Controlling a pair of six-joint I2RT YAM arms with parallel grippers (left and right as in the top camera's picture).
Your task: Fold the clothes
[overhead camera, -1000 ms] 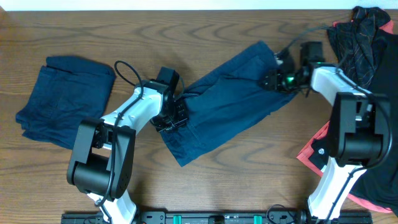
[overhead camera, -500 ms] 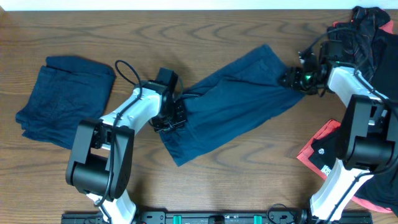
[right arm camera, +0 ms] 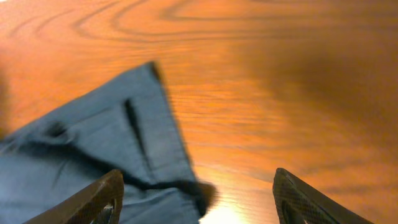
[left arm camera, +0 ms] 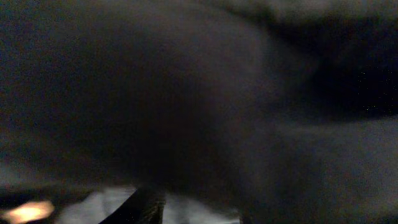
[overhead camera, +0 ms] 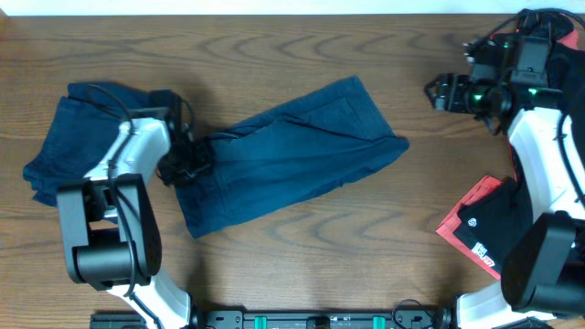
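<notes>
At 9 o'clock, left gripper (overhead camera: 183, 166) releases navy shorts (overhead camera: 292, 155), now dragged leftward; right gripper (overhead camera: 439, 92), spread, lets go, sits at 2 o'clock; fold pending.

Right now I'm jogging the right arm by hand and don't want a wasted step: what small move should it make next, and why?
Probably lower the right claw toward the right corner of the shorts. It hangs open over the table, off the cloth, while the left claw seems to be letting go of the left end. The shorts lie spread out, not yet folded.
</notes>
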